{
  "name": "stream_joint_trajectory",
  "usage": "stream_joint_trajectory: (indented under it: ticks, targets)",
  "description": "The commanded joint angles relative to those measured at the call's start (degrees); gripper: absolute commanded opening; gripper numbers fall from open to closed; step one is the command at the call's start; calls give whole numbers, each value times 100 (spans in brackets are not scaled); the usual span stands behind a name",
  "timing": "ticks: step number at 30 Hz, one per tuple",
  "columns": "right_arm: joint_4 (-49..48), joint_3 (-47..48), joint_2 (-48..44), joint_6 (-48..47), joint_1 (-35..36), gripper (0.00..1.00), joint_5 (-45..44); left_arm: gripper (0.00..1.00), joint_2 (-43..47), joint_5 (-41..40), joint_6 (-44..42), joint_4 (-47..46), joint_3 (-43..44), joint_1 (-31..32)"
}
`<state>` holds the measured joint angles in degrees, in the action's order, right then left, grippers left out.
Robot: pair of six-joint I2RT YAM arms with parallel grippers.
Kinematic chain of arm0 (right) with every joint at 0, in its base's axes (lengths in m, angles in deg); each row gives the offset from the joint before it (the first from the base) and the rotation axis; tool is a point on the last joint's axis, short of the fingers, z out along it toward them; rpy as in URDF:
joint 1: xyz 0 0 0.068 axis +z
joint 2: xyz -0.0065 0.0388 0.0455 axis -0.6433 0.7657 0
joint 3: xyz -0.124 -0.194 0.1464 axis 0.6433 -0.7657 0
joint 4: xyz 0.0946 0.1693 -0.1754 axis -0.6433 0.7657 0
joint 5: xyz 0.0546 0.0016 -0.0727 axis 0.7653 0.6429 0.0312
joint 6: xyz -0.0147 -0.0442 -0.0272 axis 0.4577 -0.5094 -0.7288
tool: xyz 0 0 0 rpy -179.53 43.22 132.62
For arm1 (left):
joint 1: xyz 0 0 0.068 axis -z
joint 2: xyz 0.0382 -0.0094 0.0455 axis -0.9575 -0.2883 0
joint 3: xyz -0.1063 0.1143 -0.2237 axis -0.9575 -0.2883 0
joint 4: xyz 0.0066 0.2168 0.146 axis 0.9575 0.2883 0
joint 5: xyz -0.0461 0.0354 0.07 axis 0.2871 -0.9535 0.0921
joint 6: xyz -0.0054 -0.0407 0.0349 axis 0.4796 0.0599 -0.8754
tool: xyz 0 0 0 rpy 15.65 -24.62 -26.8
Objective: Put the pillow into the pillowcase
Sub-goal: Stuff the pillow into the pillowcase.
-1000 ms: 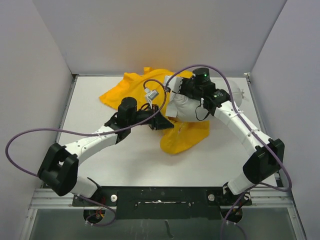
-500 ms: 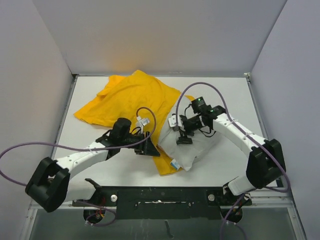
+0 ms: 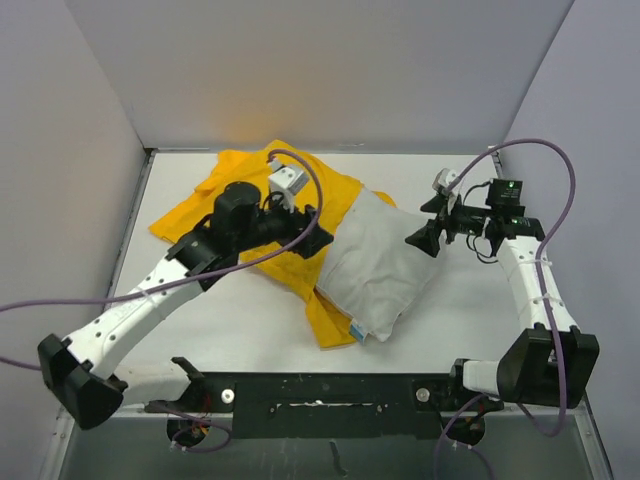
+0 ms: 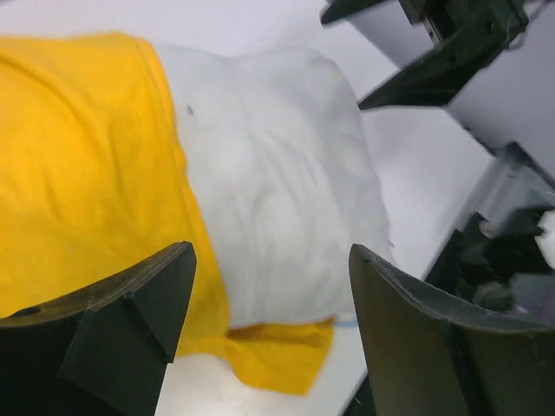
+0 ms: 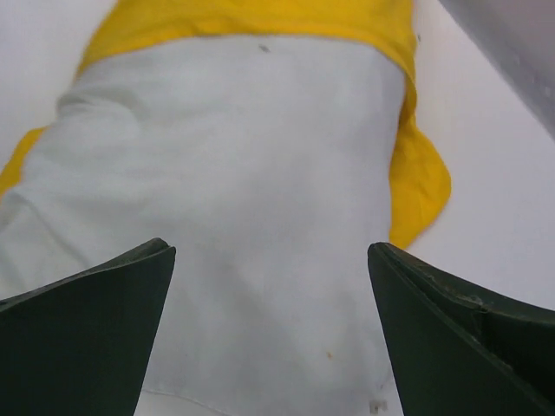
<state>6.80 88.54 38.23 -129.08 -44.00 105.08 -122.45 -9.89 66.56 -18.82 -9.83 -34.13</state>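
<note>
The left arm [image 3: 130, 308] and right arm [image 3: 536, 282] share white links, black joint housings and black wedge-shaped jaws. A purple cable [image 3: 543, 142] loops off each; a green light [image 3: 511, 184] glows at two o'clock.

I count one pillow [image 3: 380, 265], white and plump, and one yellow pillowcase [image 3: 240, 170], both lying on the one table [image 3: 460, 320]. I have two arms and so two end effectors: my left end effector [image 3: 318, 238] and my right end effector [image 3: 418, 240], each with two dark fingers. Two purple cables loop out, the left cable [image 3: 60, 300] and the right cable [image 3: 540, 141].
</note>
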Motion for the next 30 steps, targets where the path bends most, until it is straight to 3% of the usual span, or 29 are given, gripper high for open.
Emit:
stream_joint_trajectory:
  ticks: [1,4,6,8,11,14,24,30]
  targets:
    - [-1502,-420,330,1679,-181,100,-1019,71,-1376,-1955,-1297,404,1417,475]
    - [-1635,-620,593,1604,-75,98,-1419,72,-2445,-2547,-1705,666,2436,569]
    - [-1592,-658,821,1486,111,89,-1645,73,-3031,-2745,-1879,781,3007,580]
    - [-1495,-666,995,1345,322,70,-1758,72,-3529,-2859,-2020,794,3472,580]
    - [-1339,-638,1171,1133,571,34,-1927,71,-4158,-3023,-2176,910,4142,542]
    - [-1178,-558,1267,992,616,19,-1942,68,-4654,-3050,-2271,1154,4659,474]
    - [-1142,-560,1255,959,616,13,-1803,56,-5317,-2905,-2306,1470,4929,409]
    - [-1137,-560,1274,960,638,12,-1790,14,-5332,-2860,-2303,1682,5137,369]
